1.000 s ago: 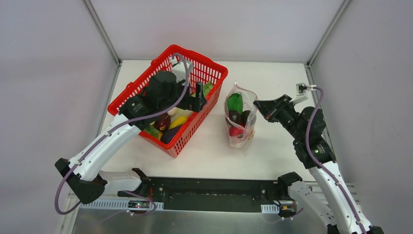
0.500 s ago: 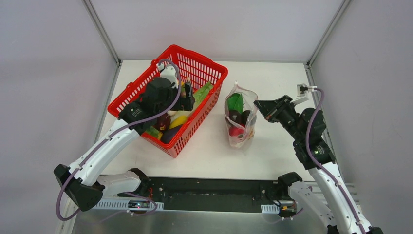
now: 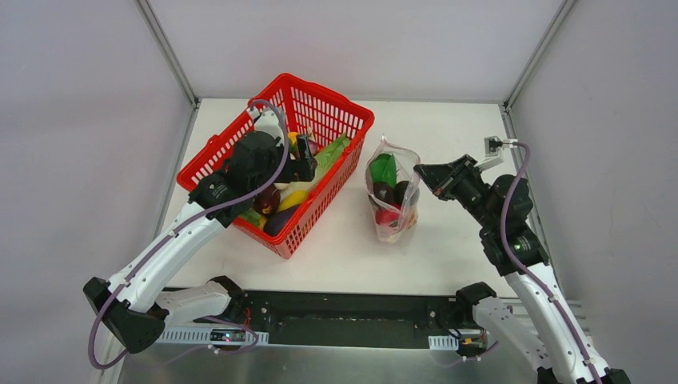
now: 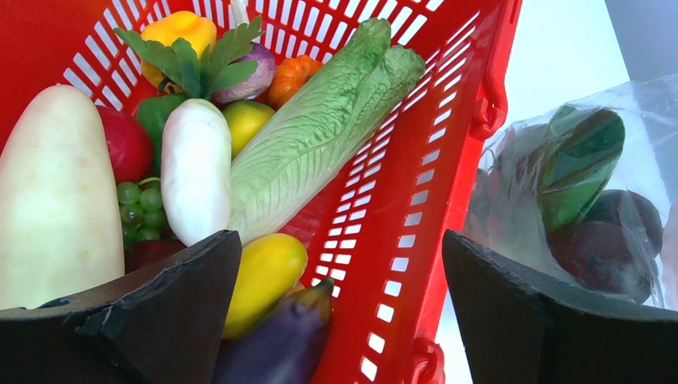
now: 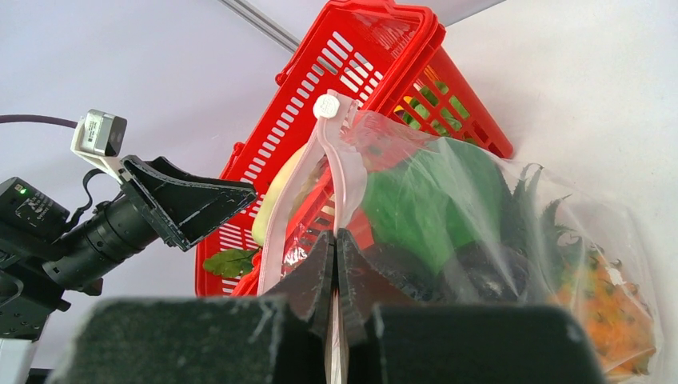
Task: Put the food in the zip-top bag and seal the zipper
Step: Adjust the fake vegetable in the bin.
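The clear zip-top bag (image 3: 393, 196) stands right of the red basket and holds a green leafy vegetable (image 5: 436, 204), dark eggplant, a red fruit and an orange pineapple (image 5: 612, 308). Its pink zipper (image 5: 340, 172) gapes open at the mouth. My right gripper (image 3: 421, 173) is shut on the bag's near mouth edge (image 5: 336, 264). My left gripper (image 3: 305, 158) is open and empty over the basket's right side. Below it lie a purple eggplant (image 4: 280, 340), a yellow piece (image 4: 262, 276), white radishes (image 4: 194, 168) and a lettuce (image 4: 320, 128).
The red mesh basket (image 3: 352, 116) sits at the back left, its right wall (image 4: 416, 224) to the right of my left fingers. Grapes, a red fruit and a yellow pepper also lie in it. White table (image 3: 448, 256) lies in front of the bag. Grey walls enclose the table.
My left gripper has pulled back to the left, from the basket's right rim toward its middle. The right gripper and the bag have hardly moved.
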Tool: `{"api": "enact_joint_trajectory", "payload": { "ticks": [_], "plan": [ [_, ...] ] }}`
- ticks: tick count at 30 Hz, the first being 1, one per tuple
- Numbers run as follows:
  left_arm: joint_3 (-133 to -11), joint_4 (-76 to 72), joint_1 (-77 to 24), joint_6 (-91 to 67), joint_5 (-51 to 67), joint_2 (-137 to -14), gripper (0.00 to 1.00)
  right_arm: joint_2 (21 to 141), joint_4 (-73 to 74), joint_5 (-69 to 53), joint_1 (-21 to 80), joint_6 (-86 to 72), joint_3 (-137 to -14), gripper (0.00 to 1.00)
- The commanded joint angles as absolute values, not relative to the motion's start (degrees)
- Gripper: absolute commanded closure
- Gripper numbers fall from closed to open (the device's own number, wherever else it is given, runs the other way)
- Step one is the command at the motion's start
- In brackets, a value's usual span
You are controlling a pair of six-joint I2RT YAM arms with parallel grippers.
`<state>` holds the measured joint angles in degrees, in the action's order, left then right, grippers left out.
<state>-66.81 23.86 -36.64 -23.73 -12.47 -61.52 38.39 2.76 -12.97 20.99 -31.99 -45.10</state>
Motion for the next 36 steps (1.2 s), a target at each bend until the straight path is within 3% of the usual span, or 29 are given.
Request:
{"api": "enact_joint_trajectory", "payload": {
  "ticks": [1, 13, 19, 25, 36],
  "plan": [
    [-66.7, 22.9, -36.0, -25.0, -12.4, -60.1, 0.0, 38.2, -1.6, -13.4, 21.0, -32.2, -45.5, 1.0],
    [-69.4, 30.0, -36.0, -22.5, -17.1, -62.3, 0.0, 39.1, -1.5, -14.1, 21.1, -31.5, -44.8, 1.0],
    [-72.1, 34.9, -34.9, -20.0, -24.7, -65.3, 0.0, 40.3, -1.4, -14.6, 21.1, -31.7, -45.1, 1.0],
    [-78.3, 35.4, -29.7, -13.5, -21.7, -77.1, 0.0, 40.2, -0.8, -13.9, 21.1, -31.2, -45.7, 1.0],
    [-100.5, 49.4, -21.9, -7.6, -14.2, -104.5, 0.05, 41.8, 4.2, -10.5, 21.1, -29.1, -48.3, 1.0]
  ]
}}
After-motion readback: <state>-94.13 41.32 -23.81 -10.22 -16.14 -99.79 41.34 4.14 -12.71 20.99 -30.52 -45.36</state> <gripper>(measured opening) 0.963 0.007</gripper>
